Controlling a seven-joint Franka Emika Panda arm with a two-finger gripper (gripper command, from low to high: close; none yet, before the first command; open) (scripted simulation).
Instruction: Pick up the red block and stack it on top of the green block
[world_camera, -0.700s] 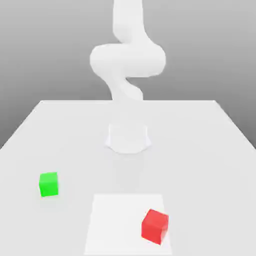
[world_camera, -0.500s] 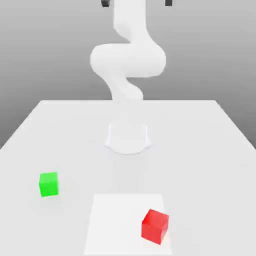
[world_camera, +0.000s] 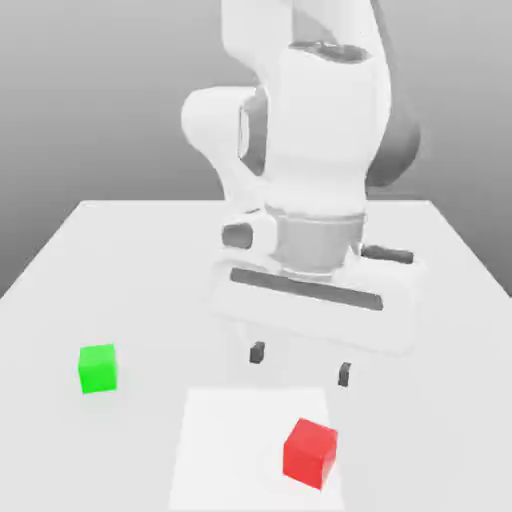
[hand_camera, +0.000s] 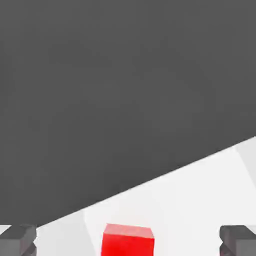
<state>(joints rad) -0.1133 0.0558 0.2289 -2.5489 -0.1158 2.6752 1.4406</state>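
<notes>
The white robot arm (world_camera: 300, 130) hangs over the middle of the flat white table (world_camera: 440, 300), with its hand pointing down. Its jaws are spread wide, and nothing is between them. In the exterior view the two dark fingertips (world_camera: 257, 352) are well apart from each other and stay above the table surface. The gripper (world_camera: 300, 363) is above the far edge of a paler square patch (world_camera: 220, 450) on the table.

The small matte bright red cube (world_camera: 310, 453) lies on this paler square patch, toward the exterior view's right and close to the near edge of the picture. It is turned a little, so one corner edge faces the camera. It sits in front of the gripper and lower than it, and the fingertips do not touch it.

In the hand view, the red cube (hand_camera: 127, 240) appears between the two dark fingertips (hand_camera: 17, 240), with a free gap on each side.

The small matte bright green cube (world_camera: 97, 368) rests on the table at the exterior view's left. It is well apart from the red cube and from the gripper, and it is outside the paler square patch. Both cubes lie directly on the table, and nothing is on top of either of them.
</notes>
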